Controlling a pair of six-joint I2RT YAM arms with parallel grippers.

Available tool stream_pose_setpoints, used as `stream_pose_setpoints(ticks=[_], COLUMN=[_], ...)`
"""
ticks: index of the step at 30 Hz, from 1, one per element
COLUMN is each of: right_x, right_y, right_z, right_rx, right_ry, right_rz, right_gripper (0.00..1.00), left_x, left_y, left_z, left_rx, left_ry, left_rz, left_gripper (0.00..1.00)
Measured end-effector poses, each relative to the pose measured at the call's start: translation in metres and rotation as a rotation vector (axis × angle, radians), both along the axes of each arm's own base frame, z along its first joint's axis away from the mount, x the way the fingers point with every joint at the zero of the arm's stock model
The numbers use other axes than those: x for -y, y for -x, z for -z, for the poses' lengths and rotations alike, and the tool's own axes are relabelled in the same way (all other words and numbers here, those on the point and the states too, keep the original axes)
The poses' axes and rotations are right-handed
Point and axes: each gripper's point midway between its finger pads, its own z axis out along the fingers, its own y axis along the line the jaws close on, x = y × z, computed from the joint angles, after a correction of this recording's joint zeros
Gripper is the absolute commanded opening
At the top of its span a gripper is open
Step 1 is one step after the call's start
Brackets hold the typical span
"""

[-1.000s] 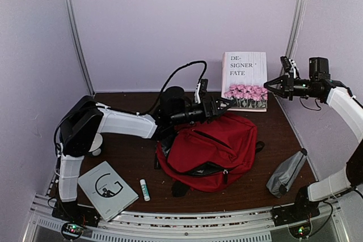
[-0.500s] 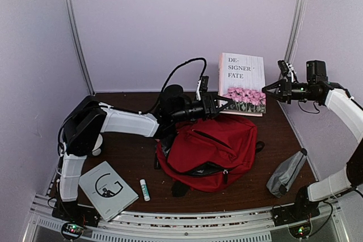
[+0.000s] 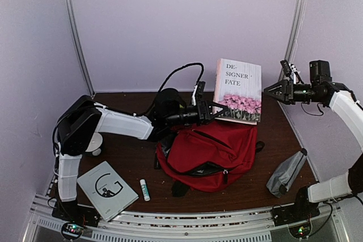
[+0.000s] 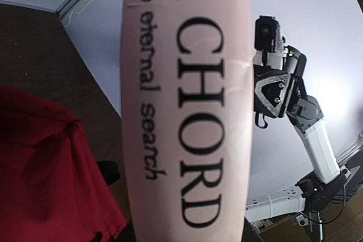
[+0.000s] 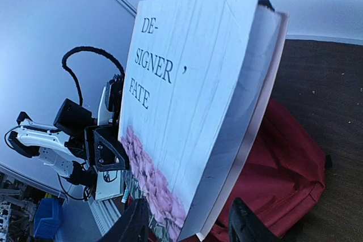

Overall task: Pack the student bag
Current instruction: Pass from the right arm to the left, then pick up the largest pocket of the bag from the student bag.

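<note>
Two arms: left gripper point(image 3: 212, 110) seemingly clamps stiff book point(image 3: 238, 83) by its spine, right gripper point(image 3: 271, 90) gapes empty; floppy bag point(image 3: 215, 148) wants gripping at its mouth.

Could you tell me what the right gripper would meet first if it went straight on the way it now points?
The Designer Fate book, just ahead of the open right gripper, above the red backpack; depth is unclear.

Cropped: book point(image 4: 187, 111) spine title, student bag point(image 4: 39, 168) at left edge.
</note>
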Motion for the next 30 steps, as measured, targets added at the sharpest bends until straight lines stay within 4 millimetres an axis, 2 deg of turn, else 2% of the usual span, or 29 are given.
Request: stream_pose_setpoints(ticks=[5,9,11,16,20,23,26,30], right_x=[0.001,-0.019,-0.041,-0.098,-0.143,-0.179,-0.216,-0.245], right_y=[0.017,0.033,0.047,0.087,0.120,0.142,0.158,0.173], right_z=[-0.011,-0.008,0.002,0.024,0.038,0.051,0.075,0.111], right_rx=[0.094,0.151,0.175,0.260,0.412,0.507,0.555,0.552], right_ry=[0.078,0.168,0.243,0.417,0.583,0.693,0.784,0.859], right_rz=[0.001,-0.077,-0.162,-0.393,-0.578,-0.711,-0.835,-0.956], right_gripper=[0.52,0.52,0.53,0.73,0.76,0.77,0.78,0.79], left_x=[-0.036,-0.080,-0.102,-0.153,-0.198,-0.243,-0.277,-0.306], left_y=[-0.008,-0.017,-0.021,-0.016,-0.004,0.012,0.029,0.049], left_z=[0.010,0.004,-0.004,-0.026,-0.036,-0.022,-0.004,0.008], left_rx=[-0.013,0.011,0.039,0.114,0.131,0.087,0.027,-0.023], left_ry=[-0.088,-0.177,-0.231,-0.392,-0.500,-0.596,-0.697,-0.802], left_rz=[-0.047,-0.112,-0.147,-0.234,-0.305,-0.360,-0.385,-0.400], left_gripper=[0.34,0.35,0.35,0.35,0.35,0.35,0.35,0.35])
